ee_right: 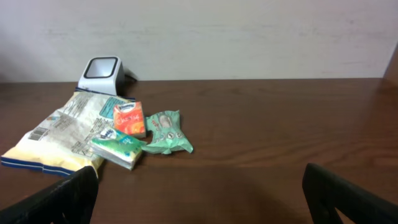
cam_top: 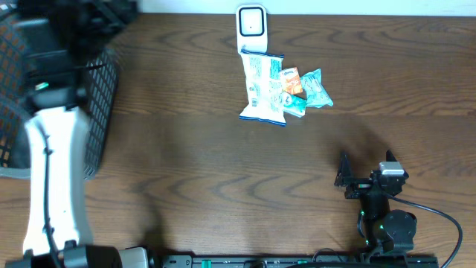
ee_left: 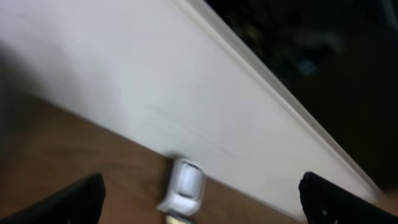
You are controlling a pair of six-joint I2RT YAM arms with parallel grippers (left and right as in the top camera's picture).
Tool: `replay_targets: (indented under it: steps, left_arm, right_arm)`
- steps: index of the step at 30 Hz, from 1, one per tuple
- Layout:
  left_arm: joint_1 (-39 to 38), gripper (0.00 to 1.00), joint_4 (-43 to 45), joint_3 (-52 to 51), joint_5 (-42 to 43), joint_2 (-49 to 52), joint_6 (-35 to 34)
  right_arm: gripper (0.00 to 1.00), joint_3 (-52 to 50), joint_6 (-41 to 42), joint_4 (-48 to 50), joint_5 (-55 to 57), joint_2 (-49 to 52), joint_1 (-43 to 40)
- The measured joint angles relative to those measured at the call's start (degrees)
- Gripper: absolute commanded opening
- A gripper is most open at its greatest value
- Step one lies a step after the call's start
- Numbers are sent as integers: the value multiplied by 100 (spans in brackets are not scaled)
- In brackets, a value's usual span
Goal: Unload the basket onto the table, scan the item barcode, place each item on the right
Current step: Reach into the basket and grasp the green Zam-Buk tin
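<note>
Arms sit well apart at opposite ends of the table (cam_top: 186,171). The left arm (cam_top: 52,171), white-sleeved, stretches from the near left edge towards the far left corner, and its dark wrist end hangs above the black mesh basket (cam_top: 100,112). It is blurred in the overhead view. The left wrist view is tilted and soft, looking across the wood at a pale wall (ee_left: 124,81). The left gripper (ee_left: 202,183) has its fingers (ee_left: 81,199) spread wide to the two lower corners of that view, with nothing between them.

The right arm (cam_top: 383,212) is folded low at the near right edge. The right gripper (ee_right: 200,174) points level across the table towards the items, its fingers (ee_right: 348,199) equally wide apart and holding nothing.

The scanner (cam_top: 251,26) stands at the far edge, near the middle. The items lie in a cluster just in front of it. The snack bag (cam_top: 262,89) lies flat with its top end touching the scanner's base. The orange packet (cam_top: 290,80) rests against the bag's right side. The green packet (ee_right: 166,132) is just beside the orange one, and the teal packet (ee_right: 118,148) lies in front, overlapping the bag's edge. All of them are well apart from both grippers.
</note>
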Motion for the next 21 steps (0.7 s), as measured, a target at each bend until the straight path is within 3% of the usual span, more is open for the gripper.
replay_targets:
  steps: [3, 7, 12, 17, 21]
  left_arm:
    - [579, 98, -782, 13, -625, -195, 157]
    - [1097, 98, -2155, 17, -2304, -203, 415]
    - [1659, 98, -2844, 17, -3633, 57, 542]
    - [2155, 98, -3198, 17, -3807, 507, 562]
    - [2406, 98, -3593, 17, -3438, 957, 560]
  right_arm:
    - [99, 0, 0, -2, 0, 0, 0]
    - [99, 0, 0, 0, 0, 0, 0]
    - [99, 0, 0, -2, 0, 0, 0]
    - [99, 0, 0, -2, 2, 0, 0]
    - [99, 0, 0, -4, 0, 0, 0]
